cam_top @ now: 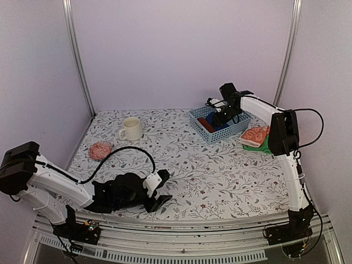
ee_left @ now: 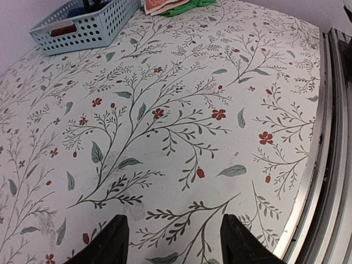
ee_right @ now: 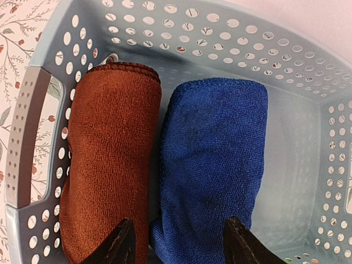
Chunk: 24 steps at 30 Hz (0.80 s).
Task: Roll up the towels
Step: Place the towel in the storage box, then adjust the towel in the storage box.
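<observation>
In the right wrist view, two rolled towels lie side by side in the pale blue basket (ee_right: 33,181): a rust-brown towel (ee_right: 110,165) on the left and a royal-blue towel (ee_right: 212,165) on the right. My right gripper (ee_right: 179,245) hangs open just above them. Its jaws stand either side of the blue roll's near end, and the left fingertip (ee_right: 118,245) is over the brown roll's edge. An orange patterned towel (cam_top: 256,133) lies on a green towel (cam_top: 259,146) to the right of the basket (cam_top: 204,132). My left gripper (ee_left: 173,242) rests open over bare tablecloth near the front edge.
A cream mug (cam_top: 132,128) stands at the back left. A small pink-red round object (cam_top: 100,149) lies near the left edge. The metal rail of the table's front edge (ee_left: 324,165) runs close beside the left gripper. The right arm (cam_top: 286,132) arches over the orange and green towels.
</observation>
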Each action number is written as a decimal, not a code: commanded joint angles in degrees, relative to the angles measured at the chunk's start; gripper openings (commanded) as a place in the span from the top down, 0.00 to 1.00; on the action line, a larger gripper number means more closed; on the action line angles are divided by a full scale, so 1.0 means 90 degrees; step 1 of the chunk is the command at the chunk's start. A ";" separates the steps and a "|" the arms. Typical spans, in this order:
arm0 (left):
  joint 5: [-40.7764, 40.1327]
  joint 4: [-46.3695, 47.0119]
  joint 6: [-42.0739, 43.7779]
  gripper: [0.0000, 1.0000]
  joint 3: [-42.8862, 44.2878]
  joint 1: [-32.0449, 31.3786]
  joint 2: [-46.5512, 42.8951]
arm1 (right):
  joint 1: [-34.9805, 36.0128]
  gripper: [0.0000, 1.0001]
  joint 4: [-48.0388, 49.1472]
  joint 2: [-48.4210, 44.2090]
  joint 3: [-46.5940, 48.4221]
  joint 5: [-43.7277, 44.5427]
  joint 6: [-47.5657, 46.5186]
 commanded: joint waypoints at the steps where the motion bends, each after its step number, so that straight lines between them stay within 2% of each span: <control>1: 0.0022 0.0108 0.0062 0.42 0.0082 0.0015 0.0003 | 0.0003 0.43 -0.0053 -0.0366 -0.0090 -0.0130 -0.0013; 7: 0.0004 0.0048 0.0061 0.42 0.0078 0.0014 -0.0097 | -0.0216 0.43 0.0102 -0.0681 -0.0083 -0.0354 0.0024; 11: 0.0026 0.0044 0.0053 0.42 0.0077 0.0014 -0.0097 | -0.0384 0.43 0.0325 -0.0686 -0.0078 -0.0082 -0.0017; 24: 0.0002 -0.0128 -0.0024 0.42 0.0158 -0.0044 -0.0168 | -0.0589 0.44 0.1123 0.0387 0.0292 0.1048 -0.0632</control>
